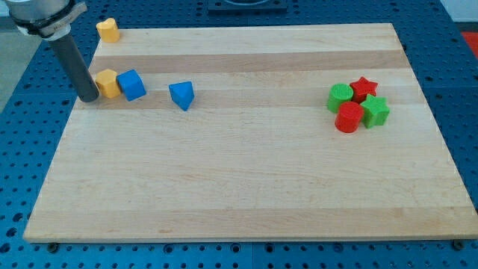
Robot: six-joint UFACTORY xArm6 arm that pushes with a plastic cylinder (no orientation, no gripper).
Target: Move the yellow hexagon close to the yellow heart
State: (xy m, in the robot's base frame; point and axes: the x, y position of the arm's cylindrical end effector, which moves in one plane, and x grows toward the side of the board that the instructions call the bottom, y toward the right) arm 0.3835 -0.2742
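Note:
The yellow hexagon (108,82) lies near the board's left edge, touching a blue cube (132,85) on its right. The yellow heart (108,29) sits at the board's top left corner, straight above the hexagon in the view. My tip (89,98) rests on the board at the hexagon's left side, touching it or nearly so. The rod leans up toward the view's top left.
A blue triangle (181,95) lies right of the blue cube. At the view's right a cluster holds a green round block (340,96), a red star (364,88), a red cylinder (347,117) and a green star (374,111). The wooden board (246,187) lies on a blue perforated table.

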